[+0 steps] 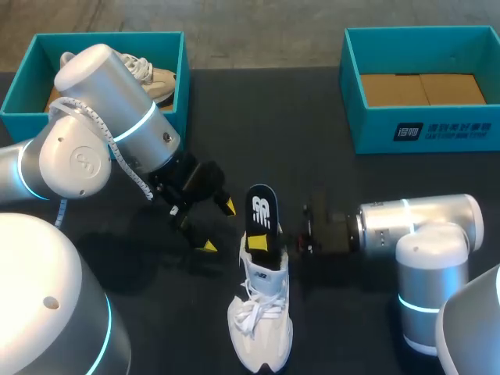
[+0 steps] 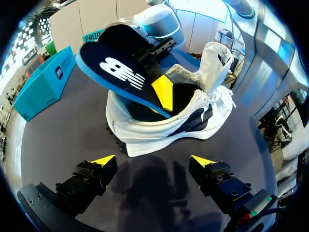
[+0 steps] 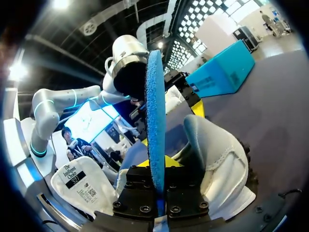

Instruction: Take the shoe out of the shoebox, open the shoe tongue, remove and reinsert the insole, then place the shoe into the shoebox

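Currently, the white shoe (image 1: pixel 262 328) sits on the dark worktop (image 1: pixel 344 312) near its front edge, outside both boxes, with its toe toward the robot and its heel toward the boxes. The dark blue insole (image 1: pixel 262 211) sticks up out of the shoe's opening. Its heel end with the white logo is raised clear of the collar, and its front part is down inside the shoe.

The right tool (image 1: pixel 266 241) comes in from the right side at the shoe's opening and is pinching the insole. In the right wrist view, the insole's blue edge (image 3: pixel 154 106) runs straight between the 2 fingers of that tool (image 3: pixel 159 179), and the shoe's padded heel (image 3: pixel 217 154) lies just beside them. In the left wrist view, 1 yellow fingertip (image 2: pixel 164 92) of the right arm lies against the logo side of the insole (image 2: pixel 118 72).

The left tool (image 1: pixel 217 226) is just left of the shoe, low over the worktop. Its 2 fingers are spread wide and grip nothing. In its own view the tool (image 2: pixel 153 160) faces the heel side of the shoe (image 2: pixel 178 125), a little apart from it, and the tongue (image 2: pixel 217 58) stands lifted away from the opening.

At the back left is 1 teal shoebox (image 1: pixel 183 86) with a second, pale shoe (image 1: pixel 152 76) in it. At the back right is the other teal shoebox (image 1: pixel 422 129), showing its brown cardboard floor.
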You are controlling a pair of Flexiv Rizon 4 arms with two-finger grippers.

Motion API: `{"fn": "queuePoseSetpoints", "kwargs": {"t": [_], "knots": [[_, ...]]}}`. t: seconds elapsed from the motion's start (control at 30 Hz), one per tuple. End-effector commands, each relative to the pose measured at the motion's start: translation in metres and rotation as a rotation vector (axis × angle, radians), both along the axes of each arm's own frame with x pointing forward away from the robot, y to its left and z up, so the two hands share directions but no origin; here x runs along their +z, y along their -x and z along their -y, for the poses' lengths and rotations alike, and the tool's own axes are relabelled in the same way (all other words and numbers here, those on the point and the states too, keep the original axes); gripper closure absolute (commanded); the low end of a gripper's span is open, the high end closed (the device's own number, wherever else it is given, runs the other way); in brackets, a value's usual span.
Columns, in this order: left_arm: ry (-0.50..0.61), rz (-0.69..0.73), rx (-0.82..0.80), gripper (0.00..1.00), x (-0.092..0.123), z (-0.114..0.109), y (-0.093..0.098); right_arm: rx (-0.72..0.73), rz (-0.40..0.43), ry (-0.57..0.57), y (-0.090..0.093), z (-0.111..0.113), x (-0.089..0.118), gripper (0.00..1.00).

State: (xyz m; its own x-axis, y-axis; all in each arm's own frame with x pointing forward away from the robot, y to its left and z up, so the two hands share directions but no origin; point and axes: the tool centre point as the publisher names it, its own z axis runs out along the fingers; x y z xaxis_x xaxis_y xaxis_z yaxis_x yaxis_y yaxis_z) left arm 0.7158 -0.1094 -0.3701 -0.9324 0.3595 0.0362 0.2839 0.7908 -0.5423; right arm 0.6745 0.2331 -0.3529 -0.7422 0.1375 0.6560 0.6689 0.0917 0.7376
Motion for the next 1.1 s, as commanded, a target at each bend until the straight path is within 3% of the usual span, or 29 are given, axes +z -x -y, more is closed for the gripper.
{"fn": "queuePoseSetpoints", "kwargs": {"t": [0.03,0.33,0.37,0.4,0.47,0.77,1.1], "knots": [[-0.001,0.001,-0.001,0.0,0.0,0.0,0.0,-0.01,-0.015,0.006,0.01,-0.003,-0.005,1.0],[-0.001,0.001,-0.001,0.0,0.0,0.0,0.0,-0.011,-0.011,-0.004,0.006,-0.006,-0.004,0.97],[-0.001,0.001,-0.001,0.0,0.0,0.0,0.0,-0.011,-0.003,-0.005,0.005,-0.006,-0.002,0.77],[-0.001,0.001,-0.001,0.0,0.0,0.0,0.0,-0.012,0.004,-0.006,0.003,-0.006,0.0,0.67],[-0.001,0.001,-0.001,0.0,0.0,0.0,0.0,-0.011,0.015,-0.006,0.0,-0.006,0.003,0.59],[-0.001,0.001,-0.001,0.0,0.0,0.0,0.0,-0.007,0.068,-0.005,-0.012,-0.005,0.017,0.62],[-0.001,0.001,-0.001,0.0,0.0,0.0,0.0,0.001,0.089,0.014,-0.012,0.0,0.022,0.66]]}}
